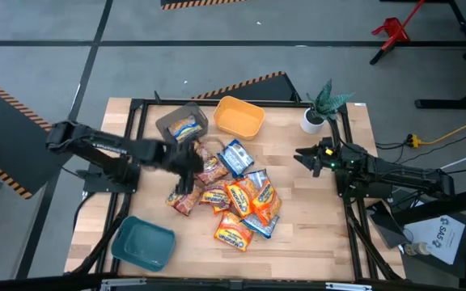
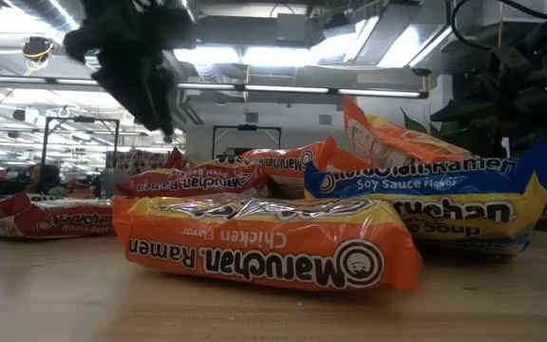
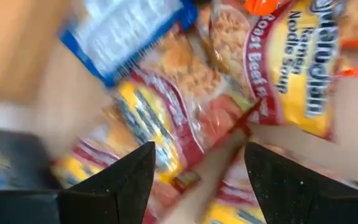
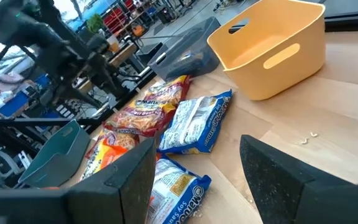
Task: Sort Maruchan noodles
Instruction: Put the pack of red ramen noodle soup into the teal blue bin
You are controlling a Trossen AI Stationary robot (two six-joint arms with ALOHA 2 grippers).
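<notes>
A wooden table [image 1: 314, 202] is standing in a workshop with a grey floor, and the low view is looking past it into a room with ceiling lights. On the table the Maruchan noodles [image 1: 237, 202] are lying in a loose heap near the middle, overlapping each other, with one more packet [image 1: 186, 127] already lying inside the grey bin [image 1: 167, 121]. The yellow-orange bin [image 1: 237, 117] beside it is showing no packet inside, and neither is the teal bin [image 1: 142, 242] at the near left corner.

The packets are flat, crinkly rectangles in orange, blue and red-pink, with yellow label graphics. In the low view an orange chicken packet [image 2: 264, 242] is lying in front, and a blue soy sauce packet [image 2: 425, 195] is resting behind it on the right.

I judge that they are light and a little slippery, with a brittle noodle block inside, so a hard squeeze could be cracking it. A grip on the edge or across the short side seems safest.

The left gripper [image 3: 197, 180] is hanging above the red-pink packets [image 1: 192, 198] at the left edge of the heap, fingers spread apart and holding nothing. The right gripper [image 4: 194, 180] is waiting at the right side of the table near a potted plant [image 1: 324, 105], also spread and empty.
</notes>
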